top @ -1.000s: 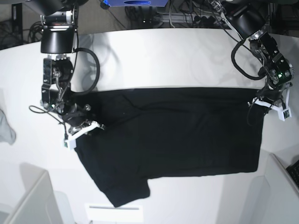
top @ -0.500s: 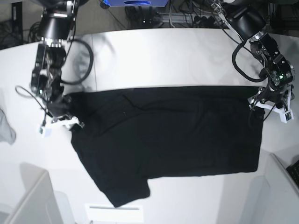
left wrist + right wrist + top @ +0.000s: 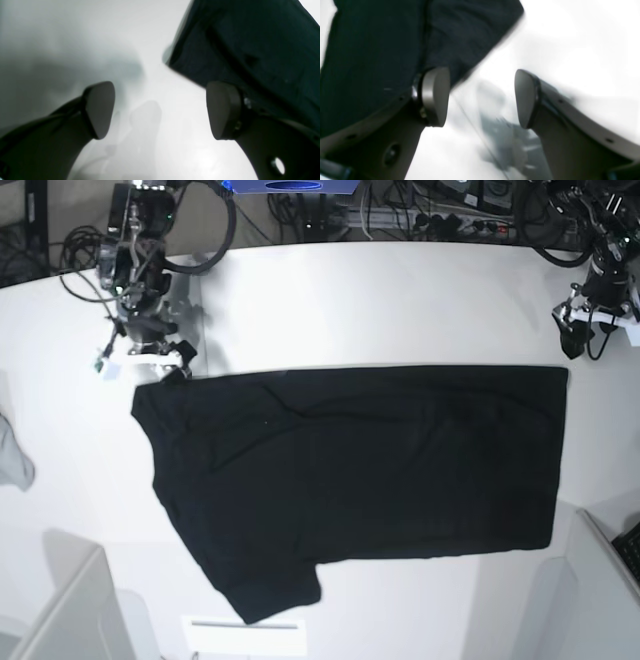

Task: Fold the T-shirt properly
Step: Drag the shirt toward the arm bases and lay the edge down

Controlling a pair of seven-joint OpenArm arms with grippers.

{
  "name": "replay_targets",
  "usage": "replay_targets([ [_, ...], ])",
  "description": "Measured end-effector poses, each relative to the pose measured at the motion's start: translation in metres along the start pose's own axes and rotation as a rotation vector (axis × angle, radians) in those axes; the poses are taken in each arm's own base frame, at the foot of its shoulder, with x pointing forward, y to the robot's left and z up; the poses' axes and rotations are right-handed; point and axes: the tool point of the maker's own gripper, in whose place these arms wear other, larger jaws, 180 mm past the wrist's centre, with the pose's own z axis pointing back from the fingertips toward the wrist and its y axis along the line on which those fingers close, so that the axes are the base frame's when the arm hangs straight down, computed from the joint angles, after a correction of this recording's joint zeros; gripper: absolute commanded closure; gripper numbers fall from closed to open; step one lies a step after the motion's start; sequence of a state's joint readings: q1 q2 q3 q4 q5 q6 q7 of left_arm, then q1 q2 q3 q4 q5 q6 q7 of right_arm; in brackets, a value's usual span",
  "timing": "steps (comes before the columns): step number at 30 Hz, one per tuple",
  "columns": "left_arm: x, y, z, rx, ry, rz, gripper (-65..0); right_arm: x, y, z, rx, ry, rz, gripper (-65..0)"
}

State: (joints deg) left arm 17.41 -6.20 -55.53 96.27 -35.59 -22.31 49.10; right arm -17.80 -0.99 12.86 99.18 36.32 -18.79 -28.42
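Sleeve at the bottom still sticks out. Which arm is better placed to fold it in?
Right, probably. The right gripper hangs open at the T-shirt corner on the sleeve's side. The left gripper, also open, is off the opposite corner, a full shirt width away. Both start far from it.

A white table (image 3: 400,300) fronts tangled black cables (image 3: 440,215) behind it.

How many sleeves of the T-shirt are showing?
1: on the T-shirt, a sleeve sticks out at the near left edge in the base view. A second may be folded under, hidden.
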Motion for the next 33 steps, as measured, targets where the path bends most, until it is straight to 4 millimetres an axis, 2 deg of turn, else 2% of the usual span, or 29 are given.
replay_targets([
  [1, -0.002, 0.001, 0.001, 0.004, 0.004, 0.002, -55.0, -0.004, -0.004, -0.004, -0.010, 0.003, -0.004, -38.9],
  [5, -0.003, -0.001, 0.000, -0.005, 0.005, 0.005, -55.0, 0.009, -0.006, -0.019, -0.026, -0.066, -0.001, -39.0],
  [11, -0.005, 0.001, 0.000, 0.004, 0.012, 0.002, -55.0, 0.025, -0.003, -0.039, -0.025, -0.077, 0.025, -39.0],
  [14, -0.008, 0.000, -0.010, -0.007, 0.016, 0.041, -55.0, 0.030, -0.002, -0.042, -0.027, -0.086, 0.028, -38.9],
  [19, -0.029, 0.005, -0.031, -0.005, 0.068, 0.136, -55.0, 0.031, 0.000, -0.042, -0.025, -0.087, 0.028, -38.6],
  [28, -0.007, -0.017, -0.067, -0.079, 0.025, 0.212, -54.8, 0.031, 0.000, -0.042, -0.023, -0.086, 0.027, -38.4],
  [33, 0.001, -0.018, -0.078, -0.048, 0.033, 0.171, -54.8, 0.031, 0.000, -0.043, -0.023, -0.086, 0.027, -38.4],
])
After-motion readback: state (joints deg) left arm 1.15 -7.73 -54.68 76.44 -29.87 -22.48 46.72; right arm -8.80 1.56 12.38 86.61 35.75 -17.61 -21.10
